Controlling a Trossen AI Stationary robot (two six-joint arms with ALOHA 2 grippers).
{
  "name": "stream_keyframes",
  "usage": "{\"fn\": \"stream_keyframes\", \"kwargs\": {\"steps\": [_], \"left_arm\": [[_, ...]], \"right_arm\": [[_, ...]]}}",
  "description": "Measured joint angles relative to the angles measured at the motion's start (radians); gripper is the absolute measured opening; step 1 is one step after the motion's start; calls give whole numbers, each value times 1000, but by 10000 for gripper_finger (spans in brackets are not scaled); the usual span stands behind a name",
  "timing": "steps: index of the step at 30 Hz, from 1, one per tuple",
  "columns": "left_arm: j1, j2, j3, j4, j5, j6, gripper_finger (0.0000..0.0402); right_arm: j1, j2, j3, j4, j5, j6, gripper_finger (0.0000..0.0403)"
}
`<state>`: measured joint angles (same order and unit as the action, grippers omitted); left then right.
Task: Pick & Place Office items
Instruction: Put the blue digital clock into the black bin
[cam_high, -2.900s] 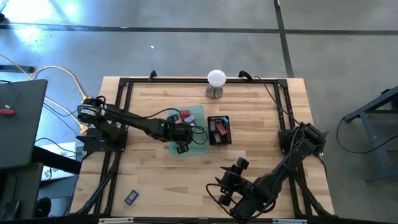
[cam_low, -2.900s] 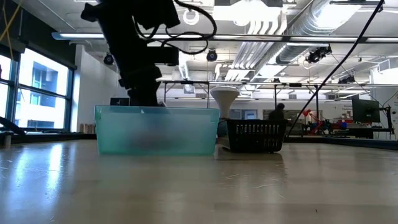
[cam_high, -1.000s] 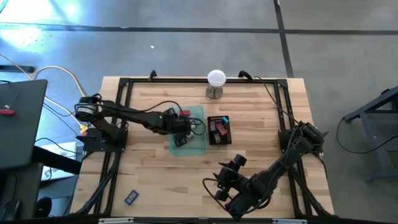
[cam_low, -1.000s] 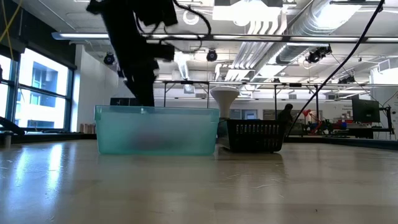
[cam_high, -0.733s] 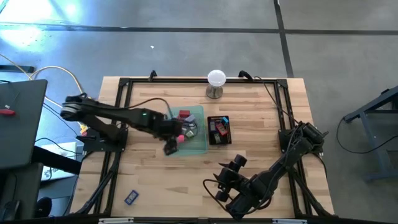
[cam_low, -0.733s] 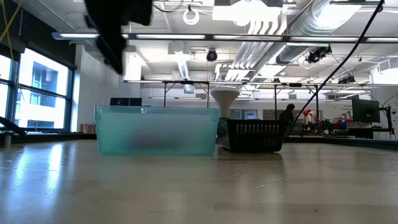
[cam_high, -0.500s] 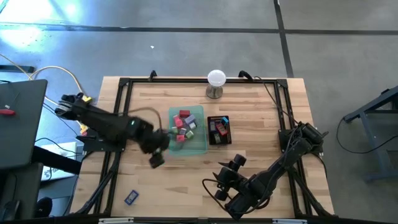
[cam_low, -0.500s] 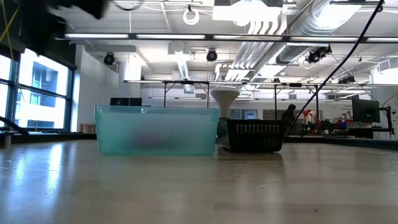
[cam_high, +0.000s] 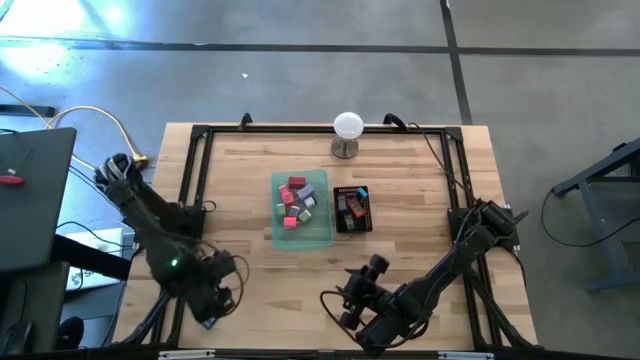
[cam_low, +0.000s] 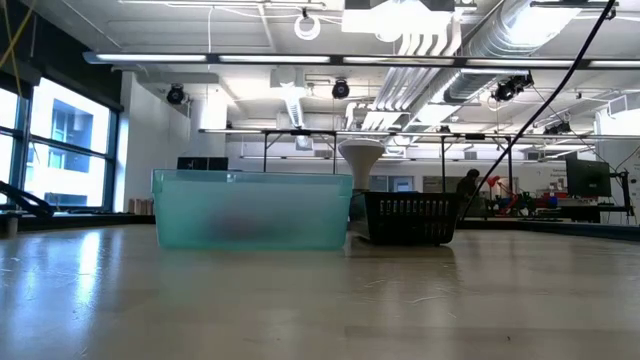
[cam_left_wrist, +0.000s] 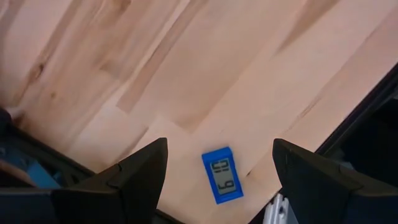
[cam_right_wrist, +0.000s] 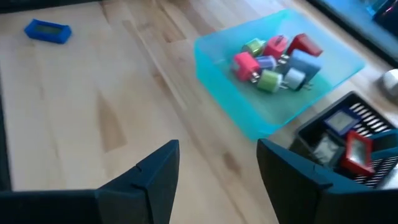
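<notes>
Down at the tabletop's front left corner, the left gripper (cam_high: 212, 300) hangs over a small blue timer (cam_left_wrist: 222, 175) lying flat on the wood close to the table's frame; its fingers (cam_left_wrist: 127, 180) stand apart on either side of the timer and hold nothing. Near the middle of the tabletop sits the green tray (cam_high: 322, 236), with a cluster of small pink, red, green and pale blue office items (cam_right_wrist: 273, 62) inside it. Just beside it, toward the right edge, the black mesh tray (cam_high: 366, 226) holds a few more pieces, red and blue among them. A white ball on a stand (cam_high: 347, 128) stands at the back edge. The right gripper (cam_high: 356, 296) waits near the front edge, fingers (cam_right_wrist: 158, 177) apart and empty, facing the trays.
</notes>
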<state>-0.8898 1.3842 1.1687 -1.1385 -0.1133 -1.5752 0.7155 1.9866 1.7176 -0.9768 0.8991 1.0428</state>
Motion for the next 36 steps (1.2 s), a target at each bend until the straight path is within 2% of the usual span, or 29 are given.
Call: {"fn": "stream_keyframes", "kwargs": {"steps": [10,14,20,26,31,36], "left_arm": [[-126,134,0,53,-20,-354,282],[-158,194,0,143,0,-334,282],[-167,270,0,216,139,-346,282],[-164,334,0,211,145,-388,278],[-164,365,0,211,152,-348,276],[-164,370,-1,195,168,-403,275]], "right_arm": [[0,1,0,91,-65,0,203],[0,1,0,105,-65,0,203],[-3,1,0,104,-65,0,203],[-5,1,0,122,-65,0,203],[-5,1,0,128,-65,0,203],[-5,1,0,128,-65,-1,203]]}}
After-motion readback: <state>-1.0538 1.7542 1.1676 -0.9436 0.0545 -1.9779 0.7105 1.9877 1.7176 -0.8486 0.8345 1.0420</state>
